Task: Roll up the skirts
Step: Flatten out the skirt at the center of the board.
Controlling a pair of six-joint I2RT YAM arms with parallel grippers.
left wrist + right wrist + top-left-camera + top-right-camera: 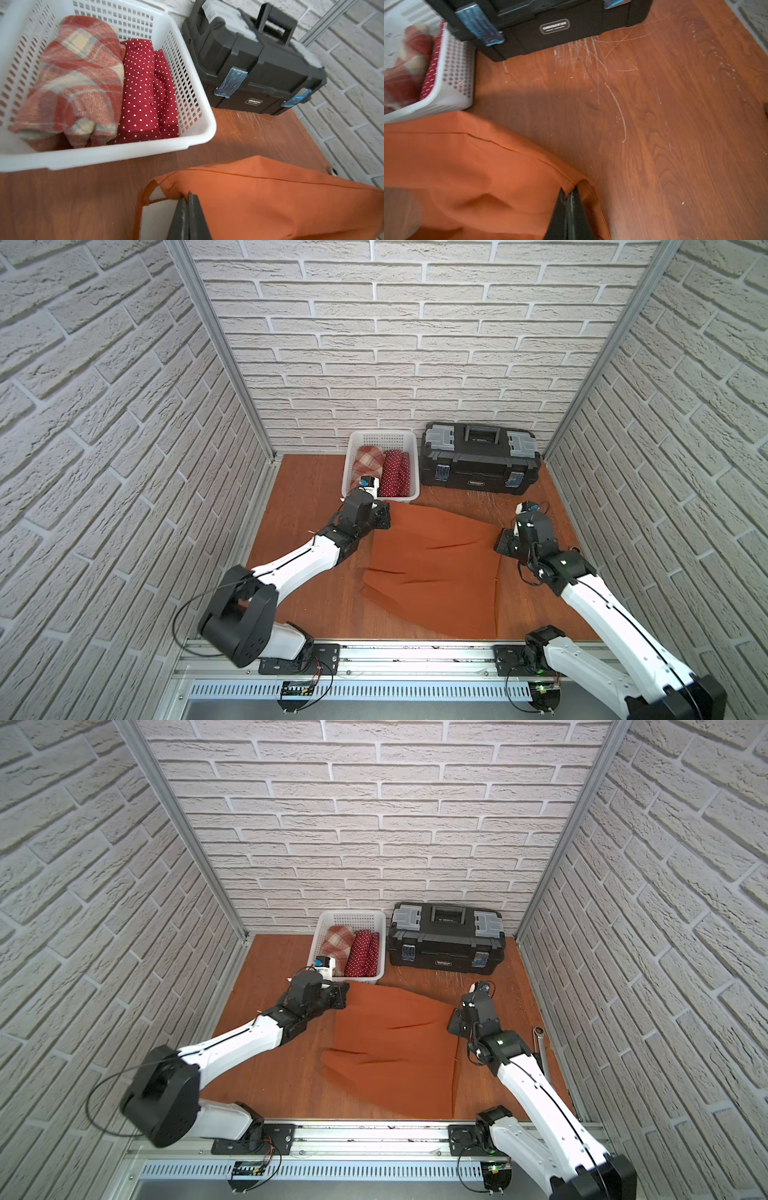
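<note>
Our left gripper (188, 196) and right gripper (568, 191) each pinched a far corner of the rust-orange skirt (432, 568), which hung from them over the table (299, 489) (not yet rolled). We judged two done: the plaid skirt (368, 462) and polka-dot skirt (397, 477) sat rolled in the basket (382, 434) by the table's far edge.

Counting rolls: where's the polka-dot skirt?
In both top views, the polka-dot skirt lies rolled in the white basket, between the plaid skirt and the toolbox.
</note>
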